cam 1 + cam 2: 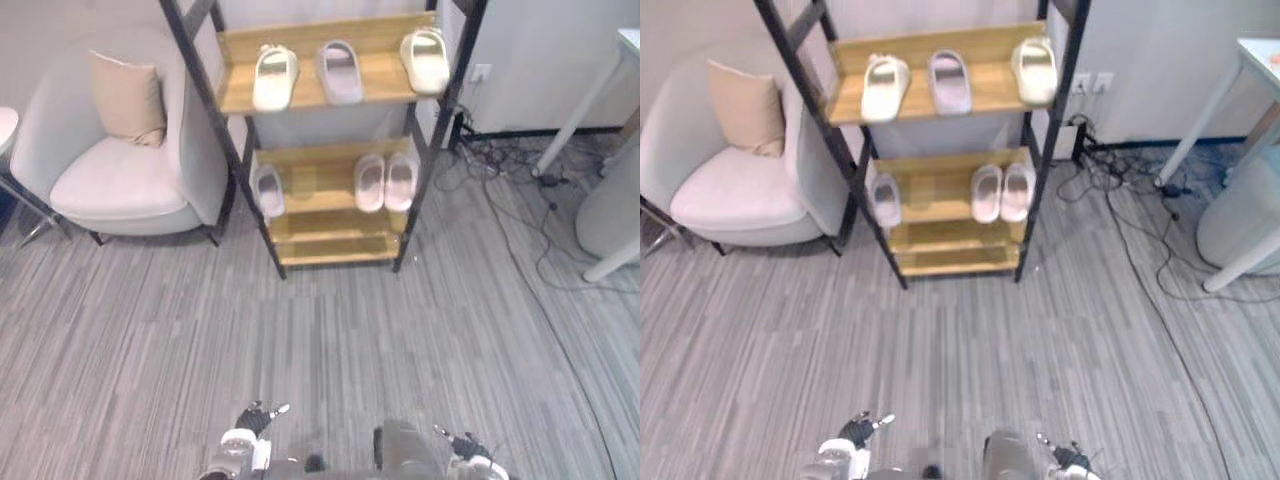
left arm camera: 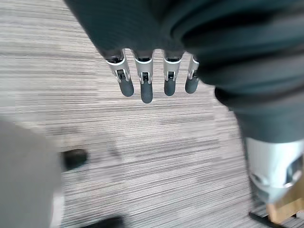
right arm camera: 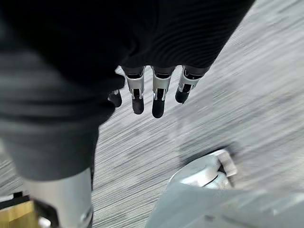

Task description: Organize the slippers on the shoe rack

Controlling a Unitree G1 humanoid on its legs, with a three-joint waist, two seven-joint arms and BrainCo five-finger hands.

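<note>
While both hands (image 2: pixel 146 81) (image 3: pixel 159 99) hang open, 6 slippers (image 1: pixel 341 72) occupy the rack (image 1: pixel 312 182).

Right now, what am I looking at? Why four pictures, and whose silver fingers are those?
They belong to a walking robot. Two pictures come from cameras in its head, looking down at a shoe rack. Two come from cameras on its wrists, showing its left hand and right hand above the floor; both have straight fingers and hold nothing. The rack's top shelf has a left cream slipper, a middle grey slipper and a right cream slipper. One shelf down lie a lone grey slipper and a pale pair. An armchair with a cushion stands beside the rack.
</note>
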